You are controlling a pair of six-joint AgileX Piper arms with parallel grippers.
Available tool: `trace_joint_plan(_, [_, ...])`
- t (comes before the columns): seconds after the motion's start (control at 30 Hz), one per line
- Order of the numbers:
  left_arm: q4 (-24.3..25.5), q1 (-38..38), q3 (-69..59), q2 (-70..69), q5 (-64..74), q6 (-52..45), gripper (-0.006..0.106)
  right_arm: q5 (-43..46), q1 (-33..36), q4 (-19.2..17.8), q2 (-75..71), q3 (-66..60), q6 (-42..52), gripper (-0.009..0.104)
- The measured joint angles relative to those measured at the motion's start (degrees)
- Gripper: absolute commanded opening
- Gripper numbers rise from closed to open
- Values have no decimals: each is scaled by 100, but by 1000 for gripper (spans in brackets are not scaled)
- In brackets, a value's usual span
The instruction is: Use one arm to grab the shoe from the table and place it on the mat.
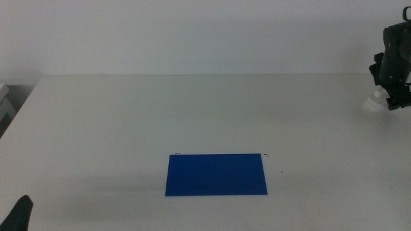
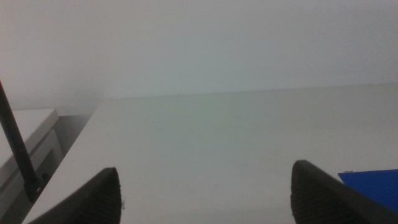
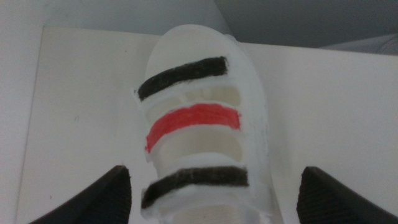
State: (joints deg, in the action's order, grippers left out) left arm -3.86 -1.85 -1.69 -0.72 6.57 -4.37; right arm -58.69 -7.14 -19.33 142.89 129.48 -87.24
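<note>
Two arms are mine, and only the right one is working. It is reaching in from the right edge of the middle view, far out over the back right part of the table [image 1: 128, 115], with its black wrist bent downward and my right gripper [image 1: 390, 99] pointing toward the tabletop. Beneath it I am seeing the shoe [image 1: 373, 102] as a small white shape peeking out by the gripper's lower left. In my right wrist view the shoe [image 3: 199, 124] is lying lengthwise between my two dark jaws, its black, red and black straps running across it. My jaws are standing wide apart, one on each side of the shoe, with white table showing between each jaw and the sole, so I am not clamping anything.

My left gripper [image 1: 18, 215] is waiting at the bottom left corner of the middle view, only a dark tip showing. Its jaws are spread apart too, with bare table between them in the left wrist view.

I am seeing the mat [image 1: 216, 174] lying flat near the front middle of the table, well apart from the shoe.
</note>
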Motion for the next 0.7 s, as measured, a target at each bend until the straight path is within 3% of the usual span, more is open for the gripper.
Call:
trace_joint_plan(0.03, [0, 0, 0, 0, 0, 0, 94, 5, 0, 0, 0, 0, -5, 56])
trace_joint_plan(0.2, [0, 0, 0, 0, 0, 0, 94, -72, -6, -2, 0, 17, -6, 16])
trace_joint_plan(0.3, [0, 0, 0, 0, 0, 0, 94, -241, -6, -2, 0, 24, -18, -2])
trace_joint_plan(0.7, [0, 0, 0, 0, -5, 0, 94, -1122, 277, 125, -29, 658, 368, -1])
